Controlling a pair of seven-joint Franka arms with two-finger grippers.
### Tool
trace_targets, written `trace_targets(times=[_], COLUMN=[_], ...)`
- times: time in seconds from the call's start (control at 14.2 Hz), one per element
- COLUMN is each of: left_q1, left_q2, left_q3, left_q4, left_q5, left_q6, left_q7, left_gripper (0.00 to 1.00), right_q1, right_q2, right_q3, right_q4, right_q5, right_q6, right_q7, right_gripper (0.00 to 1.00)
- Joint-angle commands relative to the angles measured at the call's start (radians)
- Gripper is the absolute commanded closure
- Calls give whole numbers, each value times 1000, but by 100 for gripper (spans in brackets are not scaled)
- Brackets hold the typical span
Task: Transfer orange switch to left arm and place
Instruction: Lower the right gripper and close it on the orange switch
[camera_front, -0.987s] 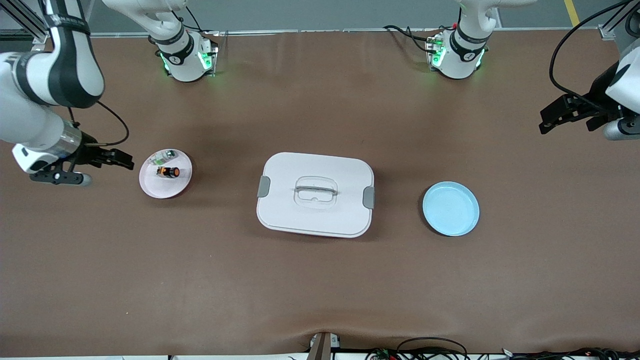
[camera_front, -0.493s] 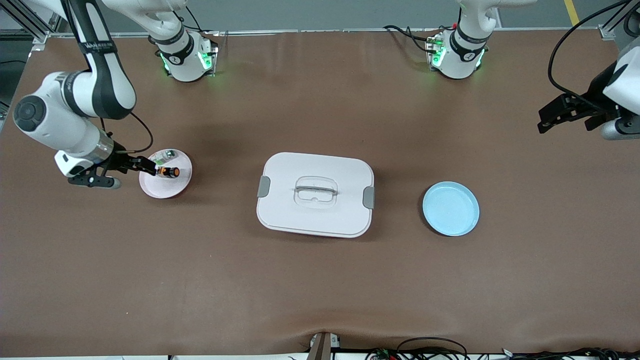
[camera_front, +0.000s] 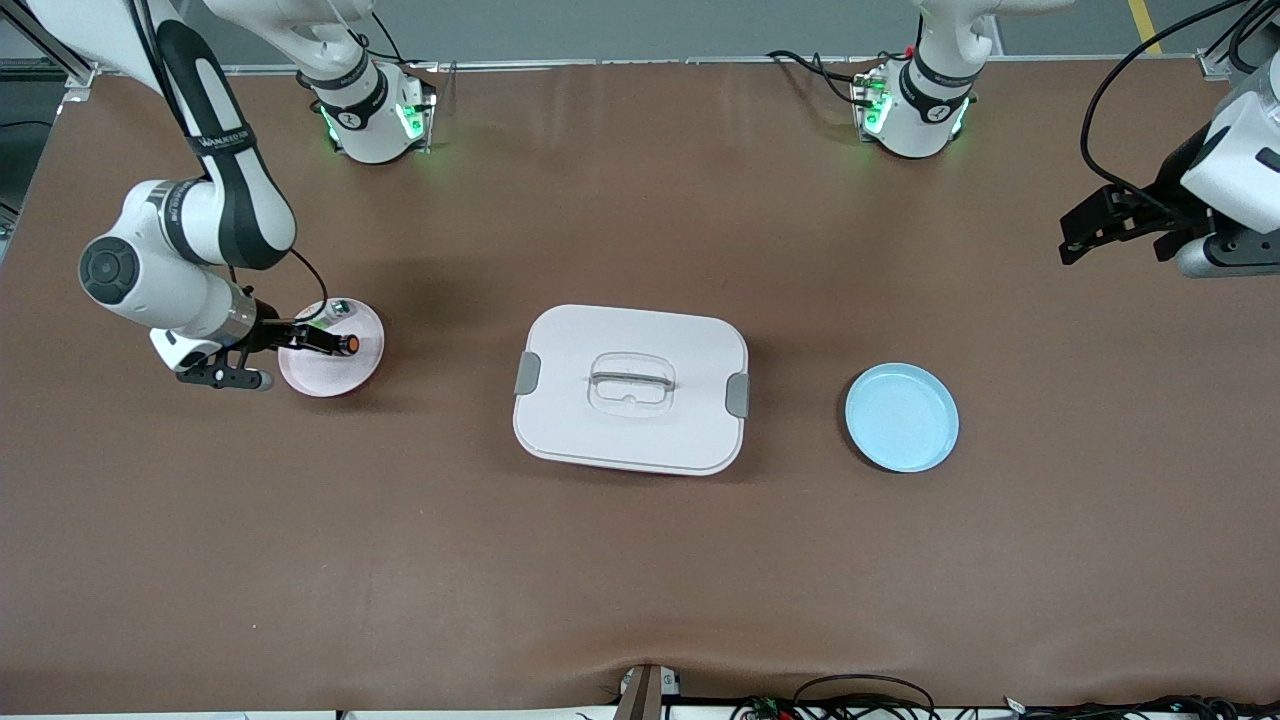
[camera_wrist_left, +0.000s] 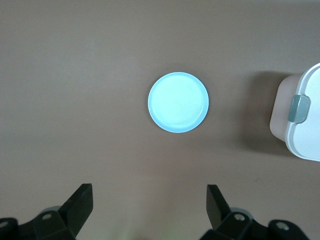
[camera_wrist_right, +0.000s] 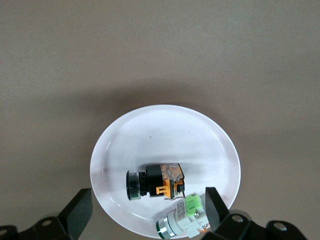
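The orange switch (camera_front: 347, 343) lies on its side on a small pale round plate (camera_front: 325, 377) toward the right arm's end of the table. In the right wrist view the switch (camera_wrist_right: 155, 181) lies on the plate (camera_wrist_right: 165, 132), black with an orange band. My right gripper (camera_front: 318, 341) hangs low over this plate, open and empty, its fingers (camera_wrist_right: 80, 210) apart on either side of the plate's parts. The white box (camera_front: 630, 390) stands mid-table. My left gripper (camera_front: 1085, 228) waits open and empty in the air over the left arm's end of the table.
A small green-and-white part (camera_front: 335, 311) shares the plate with the switch and shows in the right wrist view (camera_wrist_right: 182, 224). An empty blue plate (camera_front: 901, 417) sits between the box and the left arm's end; the left wrist view shows this plate (camera_wrist_left: 178, 102) and the box's corner (camera_wrist_left: 305, 130).
My right arm has swung in from the table's end and its gripper now hangs over the plate with the switch. My left gripper has shifted slightly.
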Motion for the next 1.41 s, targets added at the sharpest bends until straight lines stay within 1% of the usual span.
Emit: trace_targets(times=[0.0, 0.21, 0.42, 0.7, 0.92, 1.34], left_q1=[5, 5, 7, 7, 5, 2], left_q2=[-10, -10, -8, -8, -10, -8], left_q3=[-6, -6, -4, -6, -6, -6], left_q4=[9, 9, 9, 10, 9, 9], left_q5=[18, 18, 19, 18, 19, 18], left_q6=[-16, -16, -16, -16, -16, -16], left_q7=[-3, -3, -3, -3, -3, -3], left_gripper=[0, 0, 0, 0, 0, 0], right_q1=[4, 1, 2, 4, 4, 4], right_q2=[6, 12, 27, 52, 91, 121], right_q3=[-2, -2, -1, 1, 2, 7], right_q4=[-25, -49, -76, -79, -77, -77], right_q5=[20, 20, 20, 21, 21, 21], right_q6=[30, 38, 80, 114, 165, 197], right_q7=[-16, -51, -51, -51, -51, -50], right_gripper=[0, 0, 0, 0, 0, 0])
